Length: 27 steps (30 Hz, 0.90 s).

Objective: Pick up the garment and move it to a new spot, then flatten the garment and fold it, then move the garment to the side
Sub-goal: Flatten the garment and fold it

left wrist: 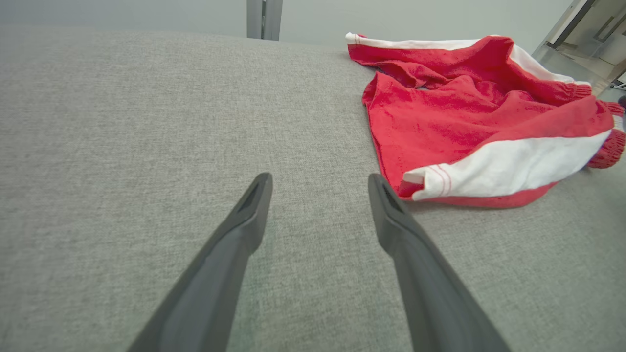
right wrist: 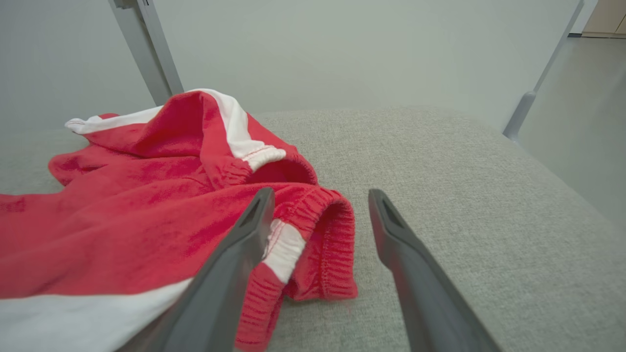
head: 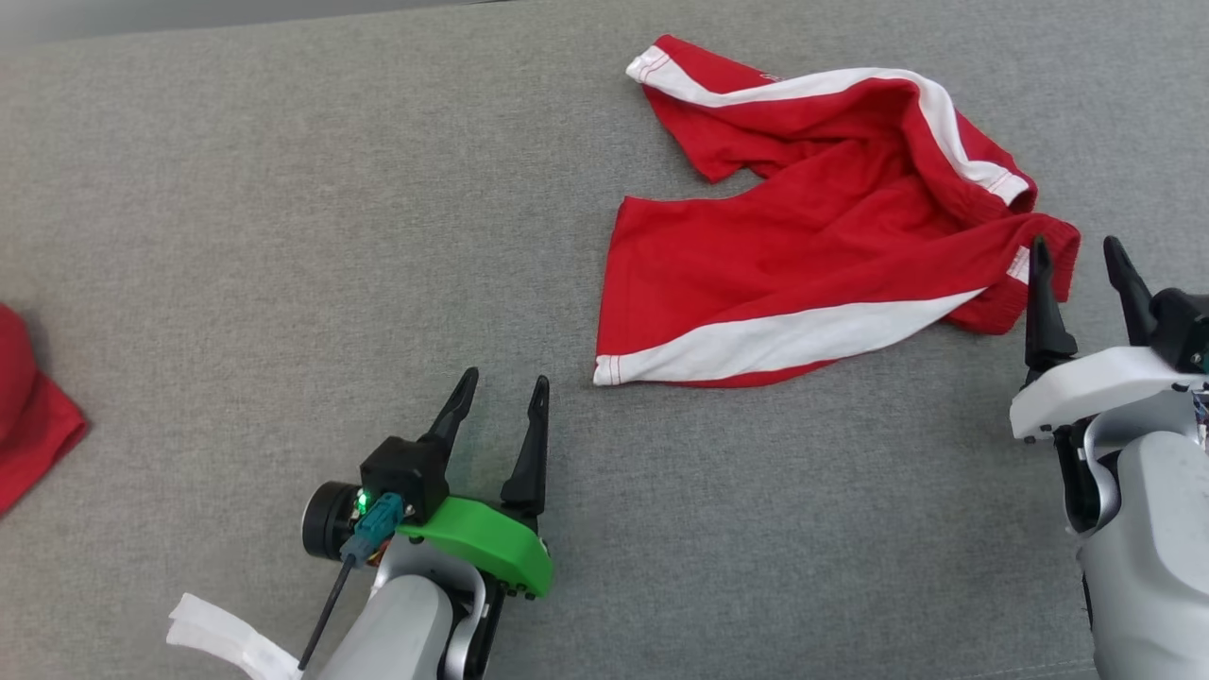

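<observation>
Right claw [head: 1076, 244] stands spread at the right edge, pinching nothing, with its inner finger against or just over the waistband of the shorts [head: 803, 274]. Left claw [head: 505, 376], also spread and empty, sits at lower centre-left, near the leg hem. The shorts lie crumpled at upper right on the grey surface [head: 236, 236]. Flattening looks next: take the waistband and hem, one each, and draw them apart gently, keeping the cloth low. Count: one shorts, two claws, one other red cloth [head: 28, 416] at the left edge.
</observation>
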Motion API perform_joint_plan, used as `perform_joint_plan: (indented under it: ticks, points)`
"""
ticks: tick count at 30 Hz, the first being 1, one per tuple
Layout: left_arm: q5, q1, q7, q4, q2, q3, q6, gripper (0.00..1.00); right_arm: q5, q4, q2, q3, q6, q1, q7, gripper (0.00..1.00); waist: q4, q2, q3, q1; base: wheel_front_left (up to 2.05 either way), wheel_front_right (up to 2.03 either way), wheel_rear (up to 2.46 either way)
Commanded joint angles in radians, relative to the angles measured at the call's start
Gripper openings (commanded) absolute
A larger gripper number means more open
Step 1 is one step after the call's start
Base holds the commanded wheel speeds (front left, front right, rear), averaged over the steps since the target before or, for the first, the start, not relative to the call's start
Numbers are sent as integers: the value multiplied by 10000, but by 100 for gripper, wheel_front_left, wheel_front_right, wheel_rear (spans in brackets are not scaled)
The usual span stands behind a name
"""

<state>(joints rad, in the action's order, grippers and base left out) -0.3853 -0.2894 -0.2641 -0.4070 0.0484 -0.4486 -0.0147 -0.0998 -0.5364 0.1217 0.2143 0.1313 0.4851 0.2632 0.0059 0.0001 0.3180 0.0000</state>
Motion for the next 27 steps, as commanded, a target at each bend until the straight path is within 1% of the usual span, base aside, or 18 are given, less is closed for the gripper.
perform_joint_plan:
  ticks: [1,6,10,15,17,20,21,22,23,24,27]
  points:
    - [-127,-202,-4,81,42,-63,-126,100,-53,250,-46,-43,-11,-255,21,100,-277,-1,-105,0,0,0,0]
    - [-181,-406,-4,-61,48,-375,-284,100,-71,899,-266,-363,-11,-907,20,100,-716,-1,-88,0,0,0,0]
    - [-141,-555,-4,-277,47,-479,-315,100,-170,1025,-393,-511,-11,-1070,20,100,-1024,-1,40,0,0,0,0]
    - [-284,-690,-4,-645,48,-541,-484,100,-196,1082,-508,-654,-11,-1056,20,100,-1343,-1,193,0,0,0,0]
    - [-272,-762,-4,-755,48,-546,-498,100,-201,1107,-538,-700,-11,-1035,20,100,-1434,-1,234,0,0,0,0]
    - [-278,-762,-3,-965,48,-545,-370,100,-190,1109,-568,-721,-11,-1026,20,100,-1529,-1,254,0,0,0,0]
    - [-304,-776,-3,-1008,48,-523,-350,89,-192,1114,-577,-736,-11,-1020,19,100,-1554,-1,259,0,0,0,0]
    - [-328,-787,-3,-1042,48,-521,-349,46,-194,1119,-585,-744,-11,-1017,19,100,-1569,-1,262,0,0,0,0]
    - [-403,-797,-3,-1042,48,-490,-352,13,-194,1127,-596,-745,-11,-1014,19,100,-1582,-1,261,0,0,0,0]
    - [-406,-807,-3,-1010,48,-455,-356,0,-189,1130,-604,-748,-11,-1013,19,100,-1588,-1,256,0,0,0,0]
    - [-454,-779,-3,-873,50,-268,-383,0,-195,1108,-619,-760,-11,-1058,19,100,-1564,-1,190,0,0,0,0]
